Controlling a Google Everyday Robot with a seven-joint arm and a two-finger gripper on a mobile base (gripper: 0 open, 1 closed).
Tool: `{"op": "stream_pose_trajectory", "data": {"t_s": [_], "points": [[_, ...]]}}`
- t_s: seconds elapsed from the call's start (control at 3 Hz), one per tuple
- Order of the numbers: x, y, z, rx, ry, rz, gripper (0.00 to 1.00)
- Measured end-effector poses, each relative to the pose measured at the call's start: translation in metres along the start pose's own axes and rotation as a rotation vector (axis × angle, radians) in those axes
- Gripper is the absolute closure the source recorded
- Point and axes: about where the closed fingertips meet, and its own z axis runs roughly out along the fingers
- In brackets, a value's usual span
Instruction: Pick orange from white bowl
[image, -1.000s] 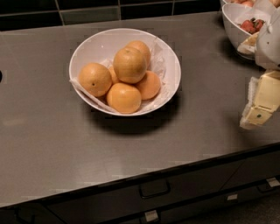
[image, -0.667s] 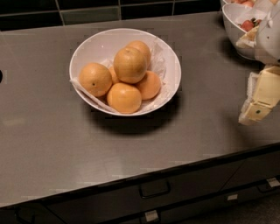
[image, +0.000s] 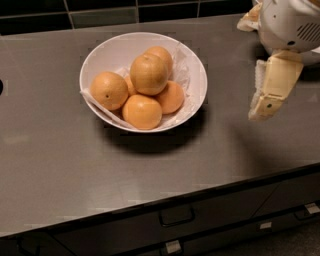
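The pale, dull-skinned orange (image: 149, 74) tops the pile in the white bowl (image: 119, 49); the tool (image: 261, 107) hangs right, opening unclear.

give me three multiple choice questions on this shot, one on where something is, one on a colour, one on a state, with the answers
1. Where is the gripper relative to the bowl?
A. off to the picture's right of it, over the counter
B. inside it
C. off to the picture's left of it

2. What colour is the bowl?
A. red
B. white
C. blue

3. What is the state of the biggest, palest orange?
A. gripped and lifted
B. lying on the counter
C. resting on top of the other oranges in the bowl

Answers:
1 A, the gripper hangs well clear of the bowl's right rim.
2 B, its rim and inner wall are glossy white.
3 C, it sits on the pile in the bowl with the gripper nowhere near it.
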Motion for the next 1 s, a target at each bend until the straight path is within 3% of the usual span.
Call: {"op": "stream_pose_trajectory", "data": {"t_s": [0.33, 0.67, 1.0], "points": [[-0.034, 0.003, 0.007, -0.037, -0.047, -0.126, 0.00], [-0.053, 0.005, 0.010, -0.056, -0.075, -0.200, 0.00], [-0.054, 0.004, 0.009, -0.052, -0.076, -0.202, 0.00]]}}
